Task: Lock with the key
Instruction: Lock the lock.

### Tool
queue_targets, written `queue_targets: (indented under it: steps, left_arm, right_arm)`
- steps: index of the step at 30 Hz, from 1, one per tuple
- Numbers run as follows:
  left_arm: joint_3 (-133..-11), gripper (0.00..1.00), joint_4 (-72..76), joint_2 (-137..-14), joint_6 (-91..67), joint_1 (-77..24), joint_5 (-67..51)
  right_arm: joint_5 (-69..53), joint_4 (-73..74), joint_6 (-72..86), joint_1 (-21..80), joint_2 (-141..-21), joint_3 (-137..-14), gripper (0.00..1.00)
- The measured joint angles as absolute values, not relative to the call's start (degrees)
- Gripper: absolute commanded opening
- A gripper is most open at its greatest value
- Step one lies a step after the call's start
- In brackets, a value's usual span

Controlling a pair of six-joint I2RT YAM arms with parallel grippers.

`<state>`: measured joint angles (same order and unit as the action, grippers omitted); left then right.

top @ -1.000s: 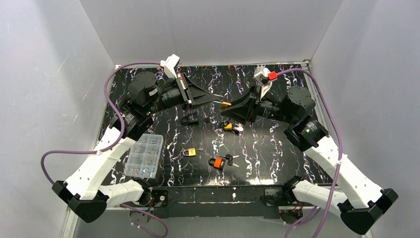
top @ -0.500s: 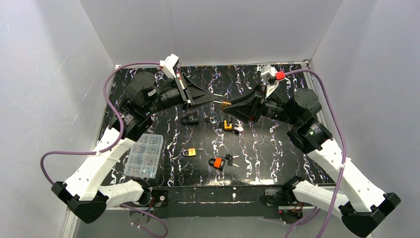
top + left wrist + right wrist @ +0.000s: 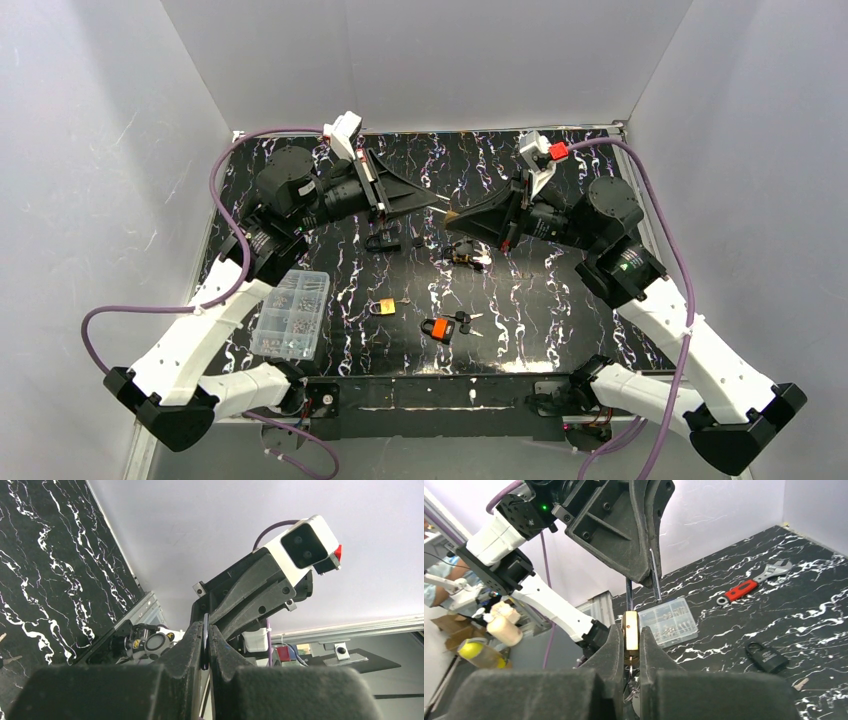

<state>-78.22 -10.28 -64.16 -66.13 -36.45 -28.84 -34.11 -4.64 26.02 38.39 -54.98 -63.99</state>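
Observation:
My left gripper [image 3: 432, 203] is shut on a padlock's open silver shackle [image 3: 441, 201], whose edge shows between its pads in the left wrist view [image 3: 205, 645]. My right gripper [image 3: 458, 217] is shut on the small brass padlock [image 3: 450, 214], held upright between its pads in the right wrist view [image 3: 629, 622] with its shackle pointing up. Both grippers meet tip to tip above the middle of the black marble table [image 3: 560, 300]. In the right wrist view the shackle's free leg hangs just right of and above the padlock.
On the table lie a black padlock [image 3: 384, 240], a padlock with keys [image 3: 466, 256], a second brass padlock [image 3: 383, 307], an orange padlock [image 3: 436, 329] and a clear screw box [image 3: 293, 313]. A red-handled wrench [image 3: 751, 584] shows in the right wrist view.
The right arm's wrist swung out to the right and came partly back, tilting the padlock. The padlock stayed on its shackle. The left arm barely moved.

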Motion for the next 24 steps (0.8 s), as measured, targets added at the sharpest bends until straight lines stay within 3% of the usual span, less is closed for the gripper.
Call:
queue_targets:
  steps: [4,7,14,24]
  left_arm:
    - [-78.15,0.36,-10.63,-63.75,-65.43,-36.45,-28.97]
    - [-78.17,0.47,-12.16,-63.2,-63.05,-36.45,-28.58]
    - [-83.88,0.46,-22.87,-62.43,-46.7,-36.21,-26.96]
    - [-92.77,0.3,-26.68,-61.73,-23.86,-36.12,-43.09]
  right_arm:
    - [-34.74,-4.6,26.96,38.68,-54.98,-63.99,0.01]
    - [-34.65,-4.03,27.55,38.65,-54.96,-63.96,0.01]
    - [-35.97,1.1,29.85,38.63,-54.63,-64.66,0.01]
    - [-45.28,4.49,37.34,38.63,-56.64,-70.41,0.01]
